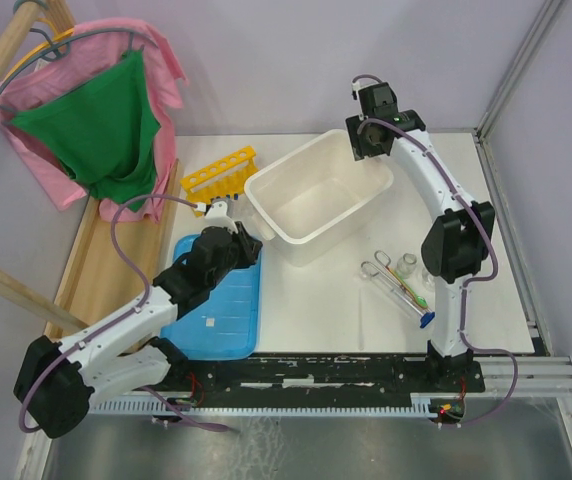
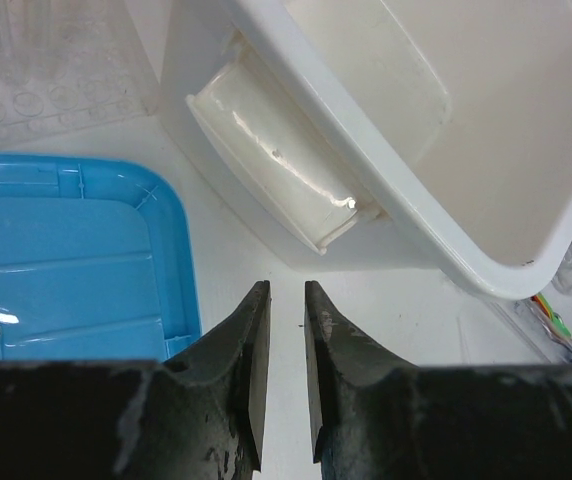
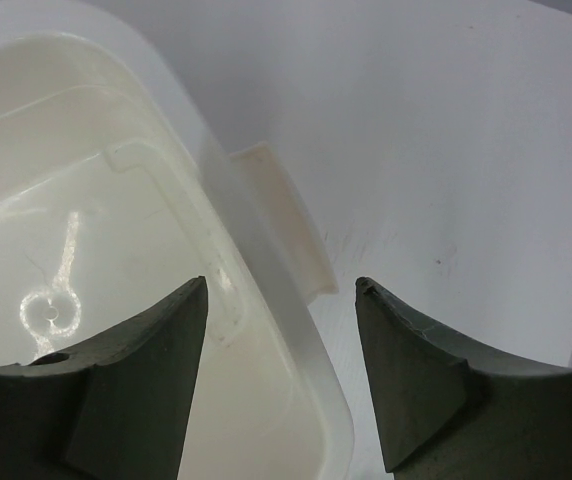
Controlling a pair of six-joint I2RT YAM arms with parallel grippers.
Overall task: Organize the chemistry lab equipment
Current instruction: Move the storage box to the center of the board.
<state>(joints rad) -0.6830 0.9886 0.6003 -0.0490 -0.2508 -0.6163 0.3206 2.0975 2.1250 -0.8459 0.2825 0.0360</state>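
Note:
The yellow tube rack (image 1: 221,170) lies at the back left of the table. Metal tongs (image 1: 374,268), two clear flasks (image 1: 407,265) and thin rods (image 1: 413,297) with green and blue tips lie at the right. My left gripper (image 1: 238,222) is low over the table between the blue lid and the white tub; in the left wrist view its jaws (image 2: 286,300) are empty with a narrow gap. My right gripper (image 1: 369,135) is open over the tub's far right corner, its jaws (image 3: 281,290) straddling the rim. No blue-capped tubes show.
The large white tub (image 1: 316,195) stands in the middle, its handle (image 2: 276,170) just ahead of my left gripper. The flat blue lid (image 1: 216,300) lies at the front left. Clothes on hangers (image 1: 96,120) and wooden rails border the left side.

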